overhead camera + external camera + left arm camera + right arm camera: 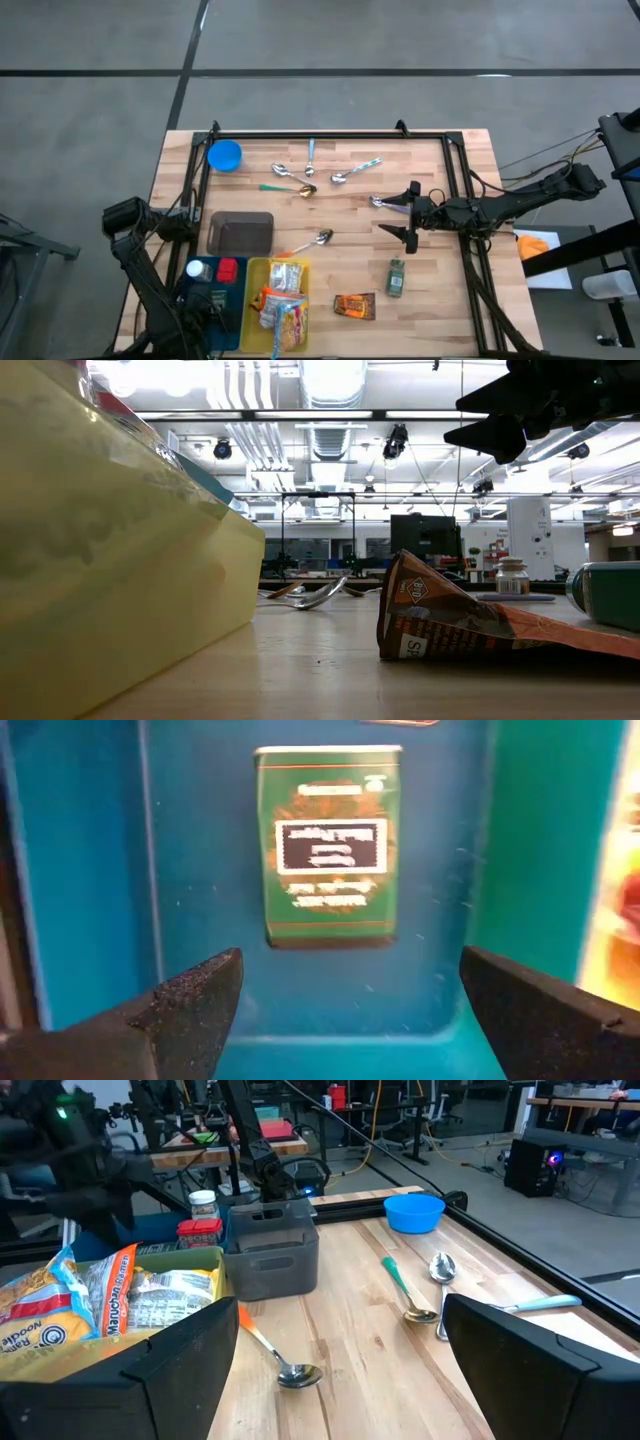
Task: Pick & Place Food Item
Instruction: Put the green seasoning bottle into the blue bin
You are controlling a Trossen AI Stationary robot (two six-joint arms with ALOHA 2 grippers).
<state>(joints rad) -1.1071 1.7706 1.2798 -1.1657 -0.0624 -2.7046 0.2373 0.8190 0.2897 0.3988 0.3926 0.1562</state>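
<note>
In the left wrist view a green food packet [330,845] lies flat on the floor of the blue bin [90,870]. My left gripper [350,1010] hangs open above it, pointing down, its fingers apart and clear of the packet. In the high view that gripper [214,303] is over the blue bin [195,320] at the table's near left. A green bottle [396,278] and a brown snack packet [355,305] lie on the bare wood. My right gripper [410,215] waits open and roughly level at mid-right, over the table.
A yellow bin [252,310] with noodle packets adjoins the blue bin, where a white-capped jar [198,269] and a red item [227,269] stand. A grey box [241,232], a blue bowl [225,155] and several spoons [310,180] lie farther back.
</note>
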